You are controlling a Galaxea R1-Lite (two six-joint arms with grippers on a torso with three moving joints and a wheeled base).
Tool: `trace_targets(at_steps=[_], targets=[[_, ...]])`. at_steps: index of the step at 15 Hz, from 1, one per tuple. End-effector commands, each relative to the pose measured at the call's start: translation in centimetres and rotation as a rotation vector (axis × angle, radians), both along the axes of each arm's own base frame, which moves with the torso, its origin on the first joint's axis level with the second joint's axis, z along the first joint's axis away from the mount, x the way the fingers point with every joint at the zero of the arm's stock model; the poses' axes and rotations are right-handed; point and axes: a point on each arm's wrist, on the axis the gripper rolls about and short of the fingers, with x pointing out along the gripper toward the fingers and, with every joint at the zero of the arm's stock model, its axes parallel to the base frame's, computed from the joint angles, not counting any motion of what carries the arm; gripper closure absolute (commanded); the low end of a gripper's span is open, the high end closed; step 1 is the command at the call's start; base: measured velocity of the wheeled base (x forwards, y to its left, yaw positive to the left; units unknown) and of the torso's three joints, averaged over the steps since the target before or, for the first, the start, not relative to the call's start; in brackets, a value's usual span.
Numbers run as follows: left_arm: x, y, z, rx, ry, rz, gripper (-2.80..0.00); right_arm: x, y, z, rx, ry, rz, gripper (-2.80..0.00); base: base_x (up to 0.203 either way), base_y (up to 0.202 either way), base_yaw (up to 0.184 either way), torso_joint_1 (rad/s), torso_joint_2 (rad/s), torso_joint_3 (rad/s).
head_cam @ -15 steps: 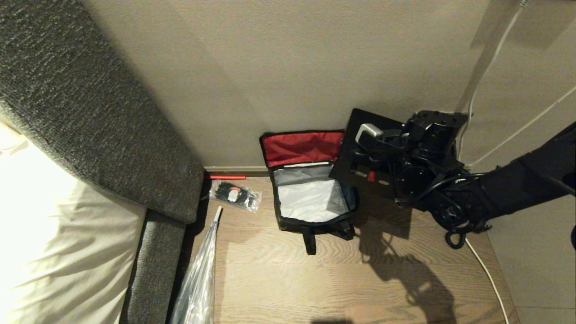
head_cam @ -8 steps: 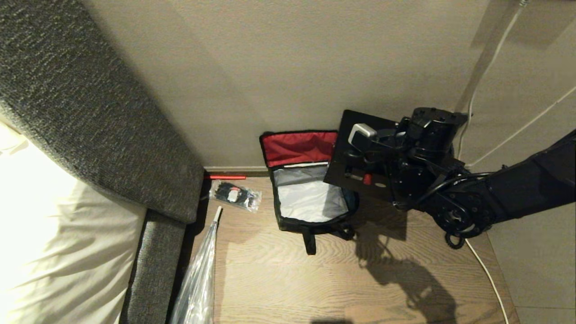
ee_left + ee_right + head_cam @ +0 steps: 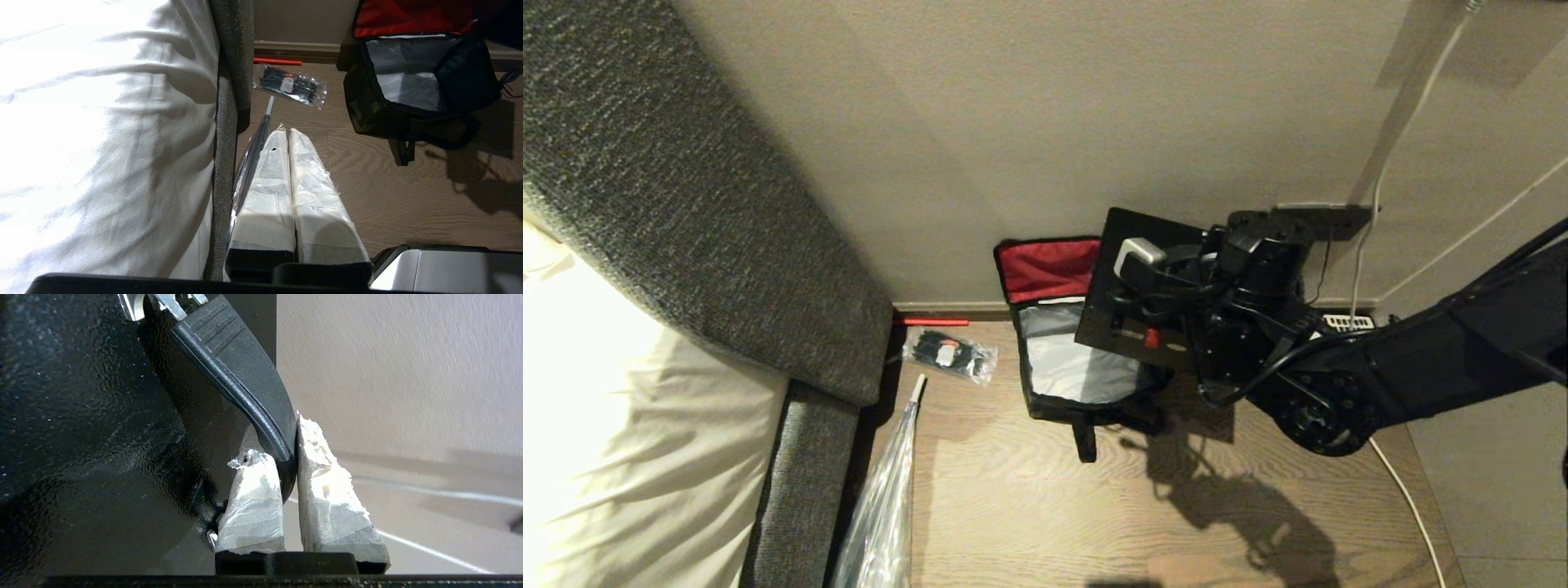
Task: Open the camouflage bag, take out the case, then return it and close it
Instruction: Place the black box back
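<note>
The camouflage bag (image 3: 1045,408) stands open on the wooden floor against the wall, its red-lined lid (image 3: 1045,268) propped back and its pale silver inside (image 3: 1058,363) empty. The black case (image 3: 1111,286) hangs tilted above the bag's right side, covering part of the lid and opening. My right gripper (image 3: 1172,286) is shut on the case's curved black handle (image 3: 245,388), with the case body (image 3: 81,416) beside the taped fingers (image 3: 327,482). My left gripper (image 3: 286,132) is shut and empty, parked low beside the bed, with the bag (image 3: 367,114) ahead of it.
A clear packet of black items (image 3: 949,353) and a red stick (image 3: 931,322) lie left of the bag. A plastic-wrapped umbrella (image 3: 882,506) rests along the grey bed frame (image 3: 686,204). A white cable (image 3: 1405,490) runs over the floor at right.
My right arm has swung left with the case, which now overlaps the bag's right side and hides more of the red lid. The bag and my left gripper have stayed put.
</note>
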Motion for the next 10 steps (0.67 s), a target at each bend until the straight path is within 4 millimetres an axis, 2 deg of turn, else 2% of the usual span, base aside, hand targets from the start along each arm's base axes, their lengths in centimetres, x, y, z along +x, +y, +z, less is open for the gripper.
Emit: trace_targets(at_steps=[1, 10], targets=[[0.0, 0.0, 0.0, 0.000, 0.000, 0.000, 0.00, 0.4, 1.5, -1.6, -0.017, 0.023, 0.021, 0.00, 0.000, 0.000, 0.000, 0.000, 0.00, 0.000], [0.0, 0.0, 0.0, 0.000, 0.000, 0.000, 0.00, 1.5, 3.3, -5.1, -0.083, 0.072, 0.187, 0.00, 0.000, 0.000, 0.000, 0.000, 0.00, 0.000]])
